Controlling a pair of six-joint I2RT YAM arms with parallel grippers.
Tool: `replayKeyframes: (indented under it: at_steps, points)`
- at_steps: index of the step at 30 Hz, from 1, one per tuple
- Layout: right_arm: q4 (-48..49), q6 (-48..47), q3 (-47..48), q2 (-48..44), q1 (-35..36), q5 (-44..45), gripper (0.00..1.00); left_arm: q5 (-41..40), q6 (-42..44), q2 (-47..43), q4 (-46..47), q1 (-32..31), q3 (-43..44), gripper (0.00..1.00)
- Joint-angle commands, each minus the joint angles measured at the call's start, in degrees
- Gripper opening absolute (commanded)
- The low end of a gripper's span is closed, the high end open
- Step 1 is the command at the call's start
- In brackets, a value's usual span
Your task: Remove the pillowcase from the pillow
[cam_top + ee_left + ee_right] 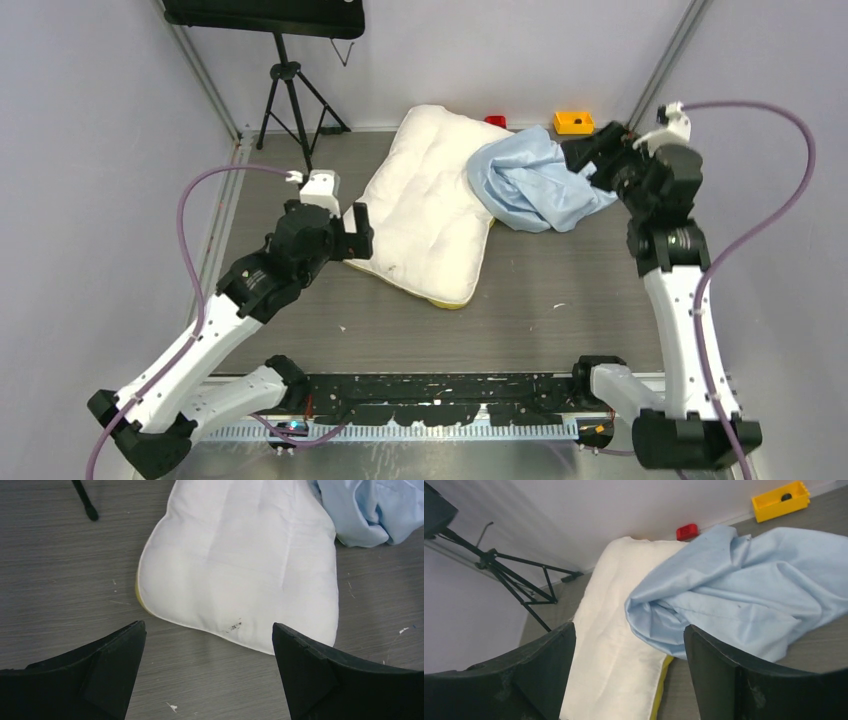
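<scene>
The pillowcase is heaped on the bench, overlapping the bared pillow at its right edge, the left end effector and right end effector are held wide open and empty, and only withdrawal is judged needed.

The work surface is a table with a grey wood-grain finish, the grain running left to right; small white flecks lie scattered on it. Plain pale grey walls enclose it on three sides: left wall, far wall and right wall. A metal corner post marks the far-left junction and a second post the far-right junction. A black tripod stands in the far-left corner and carries a dark flat panel. A yellow open bin and a red block sit against the far wall. Lighting is even and diffuse, with soft shadows.
</scene>
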Motion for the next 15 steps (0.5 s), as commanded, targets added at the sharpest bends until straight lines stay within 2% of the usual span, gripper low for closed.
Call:
replayKeyframes:
  at_steps: [1,6,10,13,15]
  points:
    - [12.87,-1.79,-14.53,-9.55,0.13,5.51,0.83,-5.04,0.47,-1.65,3.38,1.71,-4.13,1.0]
    - [11.25,-0.51,-23.1,-14.45,0.13,9.51,0.82,-10.31,1.42,-1.46,11.02,2.12,-10.22,1.0]
    - [10.22,-3.03,-29.06,-16.96,0.09,15.87,0.84,-15.13,6.8,-3.17,20.86,2.11,-17.48,1.0]
    - [11.79,-7.47,-34.48,-17.72,0.13,18.57,0.86,-17.02,11.89,-5.76,32.7,2.3,-25.27,1.0]
    - [16.52,-8.91,-39.1,-18.1,0.13,18.4,0.87,-18.82,14.78,-7.2,42.45,2.98,-31.0,1.0]
